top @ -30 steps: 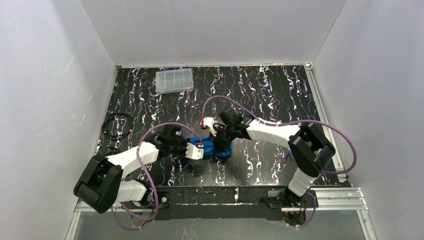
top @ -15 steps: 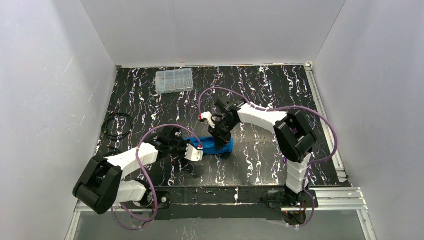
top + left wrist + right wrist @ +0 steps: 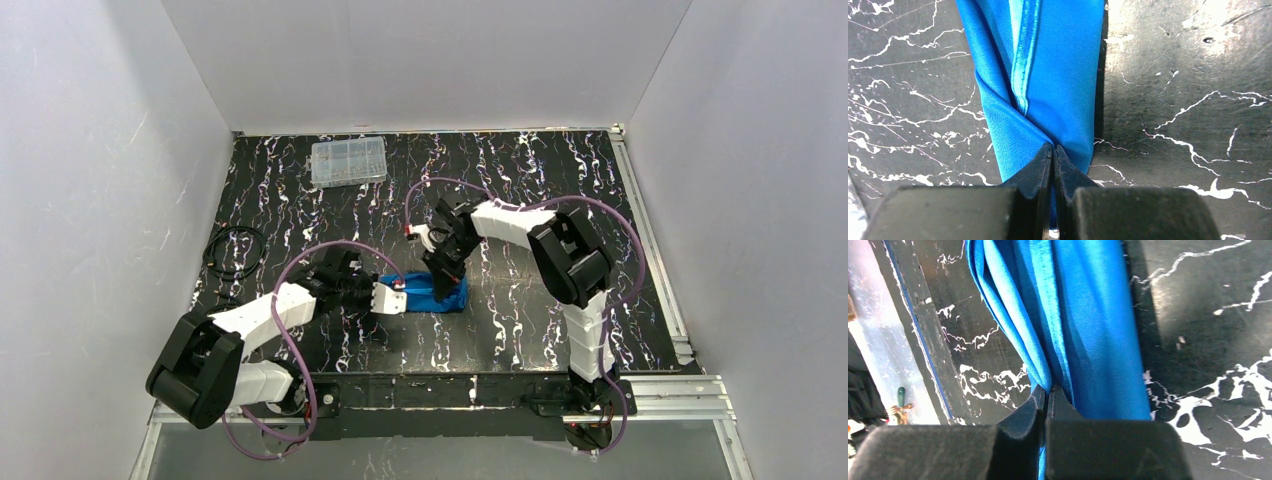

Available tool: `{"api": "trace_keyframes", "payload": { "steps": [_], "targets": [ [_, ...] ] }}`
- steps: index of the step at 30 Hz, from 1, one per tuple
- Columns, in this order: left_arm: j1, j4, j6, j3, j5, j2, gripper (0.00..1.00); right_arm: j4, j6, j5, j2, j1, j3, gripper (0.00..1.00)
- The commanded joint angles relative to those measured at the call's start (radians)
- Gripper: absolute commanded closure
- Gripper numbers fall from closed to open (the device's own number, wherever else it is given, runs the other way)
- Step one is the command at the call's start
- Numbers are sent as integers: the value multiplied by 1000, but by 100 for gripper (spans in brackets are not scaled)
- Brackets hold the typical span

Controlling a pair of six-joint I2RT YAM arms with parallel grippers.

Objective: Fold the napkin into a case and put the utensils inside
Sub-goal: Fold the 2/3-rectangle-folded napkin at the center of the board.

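Note:
The bright blue napkin (image 3: 435, 295) lies as a narrow, creased strip on the black marbled table, between my two grippers. My left gripper (image 3: 402, 297) is shut on its left end. In the left wrist view the fingertips (image 3: 1053, 147) pinch a gathered fold of the napkin (image 3: 1058, 75). My right gripper (image 3: 450, 283) comes down from behind onto the right part. In the right wrist view its jaws (image 3: 1048, 389) are shut on several layers of the napkin (image 3: 1088, 330). A small green piece (image 3: 900, 393) shows at the far left there; I cannot tell if it is one of the utensils.
A clear plastic compartment box (image 3: 348, 161) stands at the back left of the table. A coil of black cable (image 3: 235, 250) lies by the left wall. The right arm's elbow (image 3: 570, 255) stands folded high over the right middle. A metal rail (image 3: 650, 240) lines the right edge.
The right arm has folded up and swung its elbow left. The napkin, bunched a second ago, is now a little flatter, but about as long as before. The left gripper has shifted slightly left.

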Motion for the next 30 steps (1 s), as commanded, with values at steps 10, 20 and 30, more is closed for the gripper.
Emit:
{"api": "trace_keyframes", "payload": {
  "steps": [10, 20, 30],
  "targets": [
    [29, -98, -81, 60, 89, -27, 100, -65, 21, -161, 111, -62, 90, 99],
    [29, -271, -102, 175, 182, -67, 58, -78, 15, -183, 136, -61, 81, 99],
    [23, -341, -104, 253, 367, -65, 49, -64, 24, -194, 131, -62, 63, 99]
  ]
}}
